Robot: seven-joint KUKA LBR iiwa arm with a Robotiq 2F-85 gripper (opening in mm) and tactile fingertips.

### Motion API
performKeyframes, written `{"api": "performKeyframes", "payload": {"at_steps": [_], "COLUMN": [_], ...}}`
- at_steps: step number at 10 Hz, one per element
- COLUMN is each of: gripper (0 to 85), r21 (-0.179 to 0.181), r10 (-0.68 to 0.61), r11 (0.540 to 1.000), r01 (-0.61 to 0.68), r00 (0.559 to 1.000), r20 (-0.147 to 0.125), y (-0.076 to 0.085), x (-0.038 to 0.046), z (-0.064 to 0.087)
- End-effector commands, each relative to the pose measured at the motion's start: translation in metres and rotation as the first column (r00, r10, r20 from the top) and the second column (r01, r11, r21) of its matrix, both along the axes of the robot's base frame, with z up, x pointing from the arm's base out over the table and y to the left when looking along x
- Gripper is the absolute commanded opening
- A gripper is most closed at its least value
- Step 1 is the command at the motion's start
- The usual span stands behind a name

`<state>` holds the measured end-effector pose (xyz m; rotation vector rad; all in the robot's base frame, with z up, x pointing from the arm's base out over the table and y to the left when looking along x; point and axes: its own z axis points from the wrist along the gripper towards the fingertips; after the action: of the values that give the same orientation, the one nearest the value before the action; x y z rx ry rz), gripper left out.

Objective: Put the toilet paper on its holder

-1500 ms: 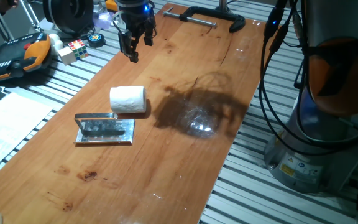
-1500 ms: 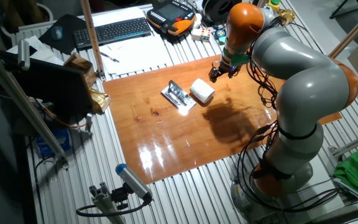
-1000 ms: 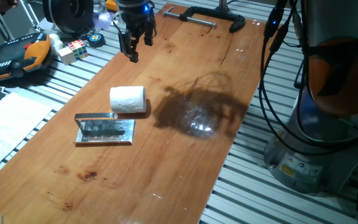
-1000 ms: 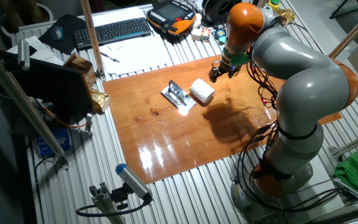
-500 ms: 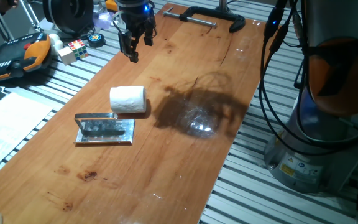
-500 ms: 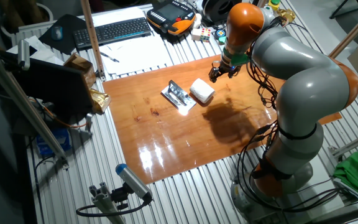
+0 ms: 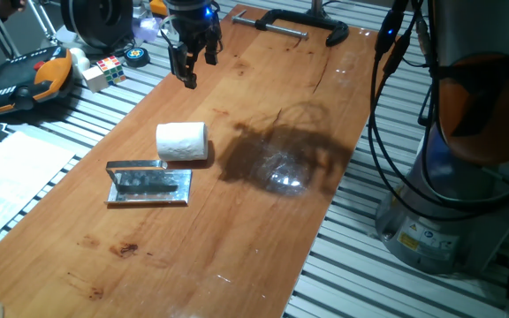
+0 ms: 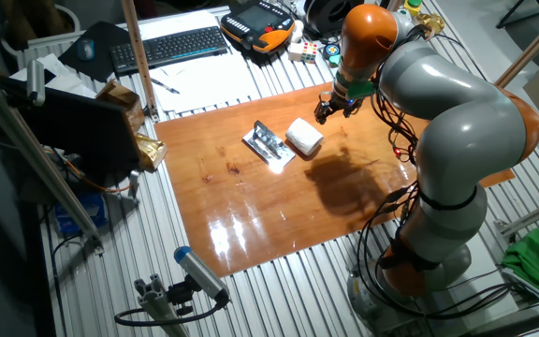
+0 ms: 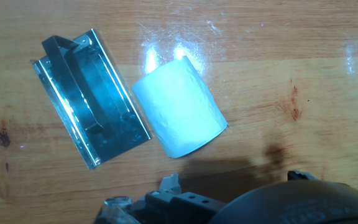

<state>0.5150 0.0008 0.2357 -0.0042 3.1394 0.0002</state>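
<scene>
Wooden tabletop [image 7: 263, 221] stretches long and narrow over a ribbed metal bench, and my arm [image 8: 438, 112], grey with orange joints, reaches across it from its base at one side. My gripper [image 7: 190, 69] hangs in the air above the far part of the board, fingers pointing down, touching nothing and carrying nothing. The two fingers stand well apart in one fixed view, so I read my hand as open, and the gap is wide.

On the wood lies the toilet paper [image 7: 182, 141], a white roll on its side. Right beside it sits the holder [image 7: 148, 185], a shiny silver plate lying flat with its raised bar over the middle. In my hand view the toilet paper [image 9: 179, 115] and the holder [image 9: 89, 96] lie side by side, roughly parallel and both slanted across the picture; they look to be just touching or nearly so, and I cannot tell which. The roll is not on the bar. My hand is well apart from both, up and off to one side of the roll.

On the board's far end lies a black clamp [image 7: 294, 26]. Off the board's edge sit a colour cube [image 7: 104, 71], an orange and black pendant [image 7: 25, 79] and a keyboard [image 8: 167, 47]
</scene>
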Motion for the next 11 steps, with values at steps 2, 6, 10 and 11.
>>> {"api": "performKeyframes", "payload": {"at_steps": [2,6,10,11], "gripper": [0.7,0.7,0.7,0.7], "r21": [-0.012,-0.012,-0.010,-0.006], "r10": [-0.036,-0.034,-0.023,-0.022], "r11": [0.999,0.999,1.000,1.000], "r01": [0.036,0.034,0.024,0.022], "r00": [0.999,0.999,0.999,0.999], "r20": [0.020,0.019,0.023,0.024], "y": [-0.0002,-0.0002,-0.0001,0.0006], "x": [-0.0002,-0.0001,0.0006,0.0008], "z": [0.0009,0.0035,0.0026,0.0029]}}
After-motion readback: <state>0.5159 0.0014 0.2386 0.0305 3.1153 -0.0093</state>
